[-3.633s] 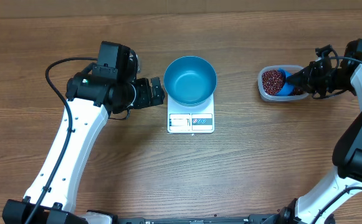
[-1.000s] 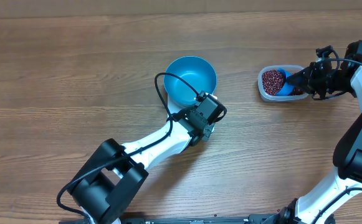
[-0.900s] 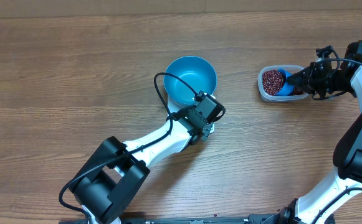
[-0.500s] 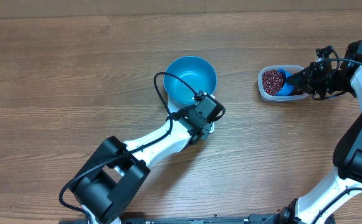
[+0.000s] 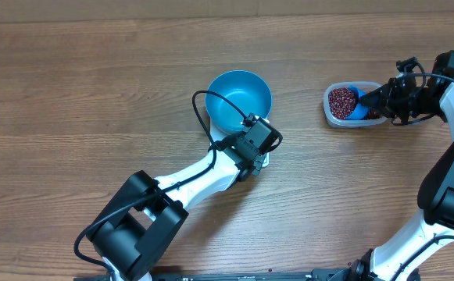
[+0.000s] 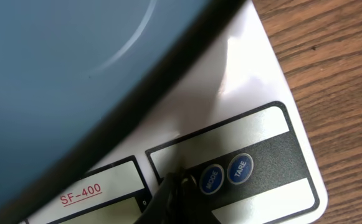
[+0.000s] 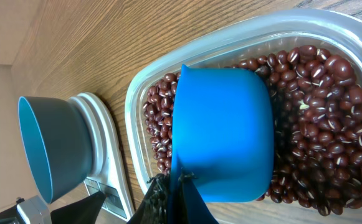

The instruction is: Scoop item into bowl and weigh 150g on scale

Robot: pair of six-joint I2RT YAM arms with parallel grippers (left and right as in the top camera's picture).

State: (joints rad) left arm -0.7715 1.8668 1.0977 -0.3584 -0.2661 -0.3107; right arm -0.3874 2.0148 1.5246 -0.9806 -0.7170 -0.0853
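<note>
The blue bowl [image 5: 240, 100] stands empty on the white scale [image 6: 255, 81]; the overhead view shows little of the scale under my left wrist. My left gripper [image 6: 179, 183] is shut, its tip resting on the scale's front panel just left of the MODE button [image 6: 211, 178]. The item, dark red-brown beans [image 5: 341, 101], fills a clear tub [image 7: 137, 93] at the right. A blue scoop [image 7: 224, 130] lies on the beans, and my right gripper [image 7: 171, 186] is shut on its handle.
A TARE button [image 6: 240, 168] sits right of MODE. The left arm [image 5: 195, 179] stretches from the table's front edge up to the scale. The bowl [image 7: 50, 149] and scale [image 7: 106, 149] lie left of the tub, with bare wood between them.
Since the earliest frame my left arm has swung from the bowl's left side round to the scale's front panel. Over the last half second nothing has moved.
</note>
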